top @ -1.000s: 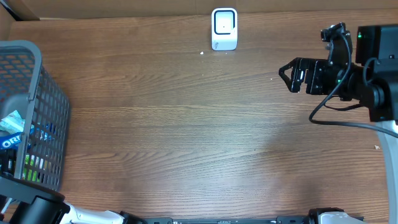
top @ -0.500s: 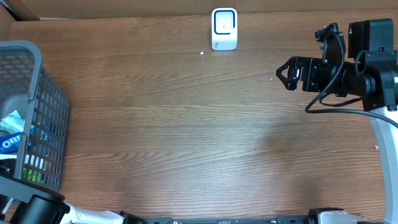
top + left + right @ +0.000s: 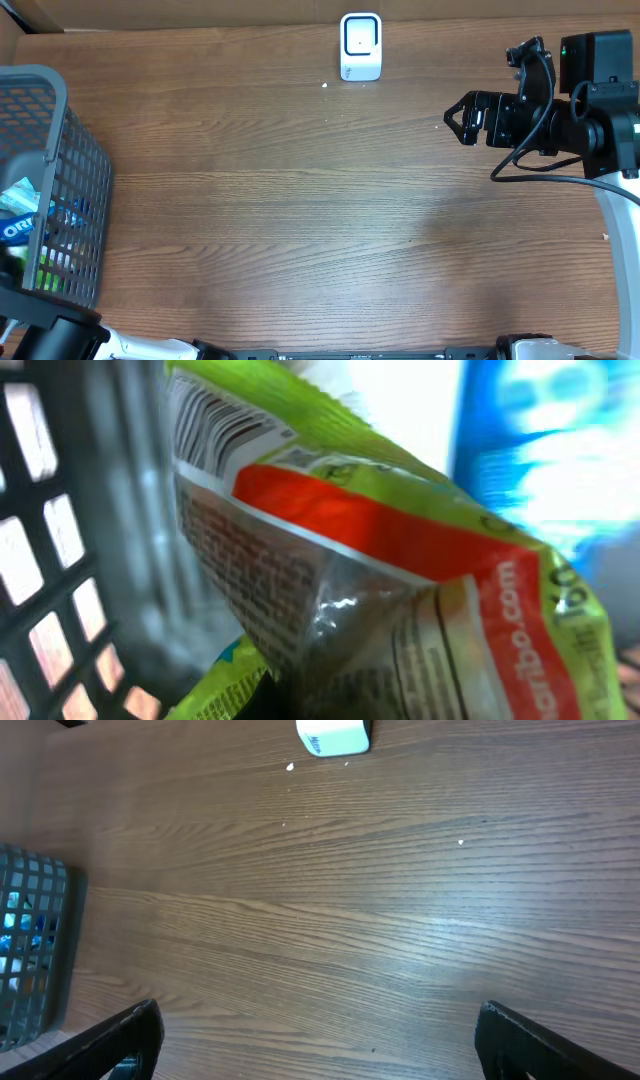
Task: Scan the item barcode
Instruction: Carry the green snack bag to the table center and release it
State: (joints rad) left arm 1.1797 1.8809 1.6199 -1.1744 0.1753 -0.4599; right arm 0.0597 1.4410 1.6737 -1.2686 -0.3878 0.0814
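Observation:
A crumpled green and red snack bag (image 3: 400, 560) fills the left wrist view, with a barcode (image 3: 215, 420) on its upper left corner. My left gripper (image 3: 300, 710) is down inside the grey basket (image 3: 60, 150) and shut on the bag's lower fold; its fingers are hidden behind the bag. From overhead only a patch of green (image 3: 55, 268) shows through the mesh. The white scanner (image 3: 360, 46) stands at the table's far edge, also seen in the right wrist view (image 3: 333, 737). My right gripper (image 3: 462, 118) hangs open over bare wood at the right, holding nothing (image 3: 320, 1045).
A blue Oreo packet (image 3: 15, 215) lies in the basket beside the bag, blurred blue (image 3: 540, 450) in the left wrist view. The basket wall (image 3: 60, 560) stands close on the left. The wooden table (image 3: 300, 200) stretches between basket and scanner.
The right arm shifted slightly up and left a second ago, then held still. In the basket the packets have shifted a little. The scanner has not moved.

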